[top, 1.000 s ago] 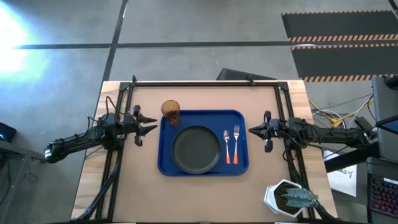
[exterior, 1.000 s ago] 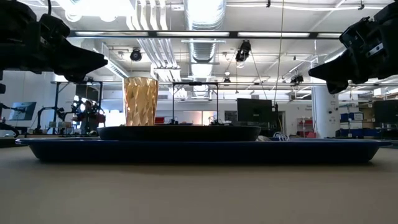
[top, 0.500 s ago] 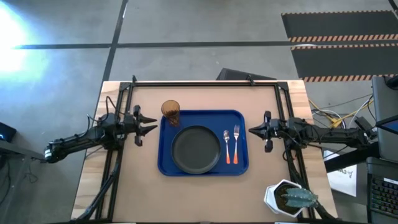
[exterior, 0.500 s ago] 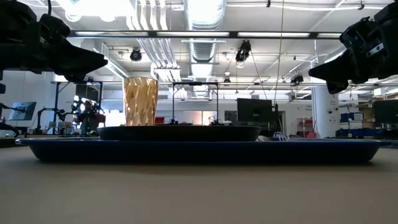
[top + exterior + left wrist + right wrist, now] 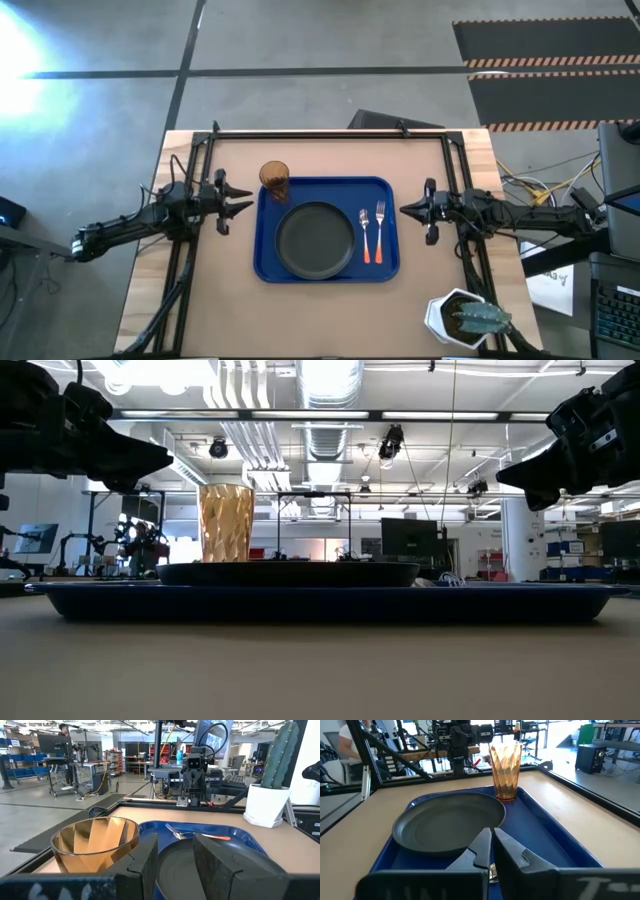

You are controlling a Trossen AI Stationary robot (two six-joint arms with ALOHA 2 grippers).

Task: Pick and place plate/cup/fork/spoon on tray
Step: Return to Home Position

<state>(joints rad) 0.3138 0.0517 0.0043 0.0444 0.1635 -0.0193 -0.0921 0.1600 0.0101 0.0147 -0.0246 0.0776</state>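
The blue tray (image 5: pixel 388 190) lies in the middle of the table. On it rest the black plate (image 5: pixel 315 240), the orange-handled spoon (image 5: pixel 366 240) and the silver fork (image 5: pixel 380 220), side by side to the plate's right. The amber cup (image 5: pixel 275 180) stands upright in the tray's far left corner (image 5: pixel 506 767). My left gripper (image 5: pixel 245 205) hovers just left of the tray, open and empty, fingers pointing at the tray (image 5: pixel 175 845). My right gripper (image 5: pixel 405 210) hovers just right of the tray, shut and empty (image 5: pixel 492 835).
A white hexagonal pot with a cactus (image 5: pixel 462 320) stands at the table's near right corner. Black frame rails (image 5: pixel 330 133) run along the far edge and down both sides of the table. Bare tabletop (image 5: pixel 330 310) lies in front of the tray.
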